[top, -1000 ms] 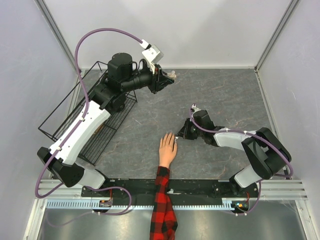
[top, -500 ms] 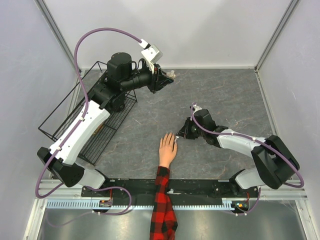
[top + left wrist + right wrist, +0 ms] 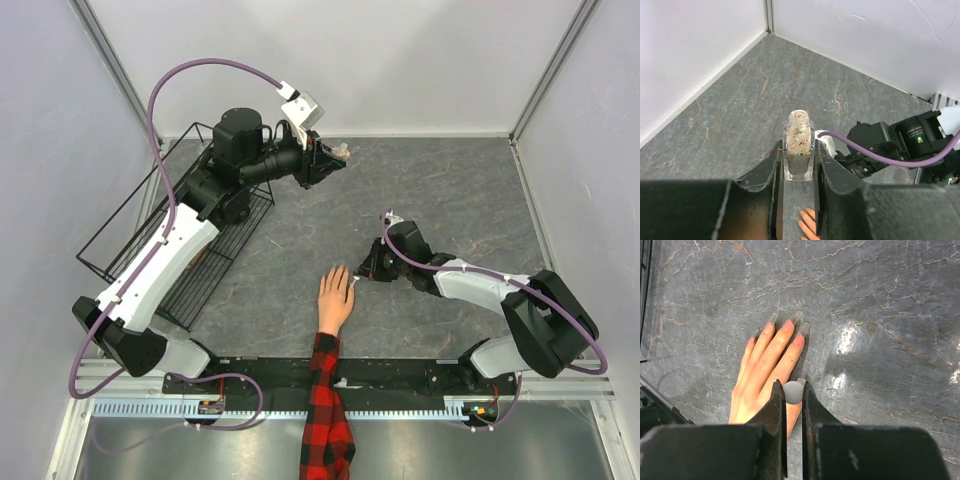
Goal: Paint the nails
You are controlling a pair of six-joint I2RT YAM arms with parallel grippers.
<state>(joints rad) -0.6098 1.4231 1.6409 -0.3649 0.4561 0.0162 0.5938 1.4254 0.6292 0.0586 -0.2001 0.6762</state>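
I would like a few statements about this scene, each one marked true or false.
The left gripper is shut on a small bottle. True.
The mannequin hand lies in the wire basket. False: it lies palm down on the table.
The right gripper hangs over the mannequin hand. True.
The right gripper is wide open. False: it is shut on a small round grey piece.

A robotics lab cell: white panel walls [image 3: 350, 60], aluminium corner posts [image 3: 548, 70], grey marbled tabletop [image 3: 450, 180], slotted mounting rail [image 3: 570, 381].
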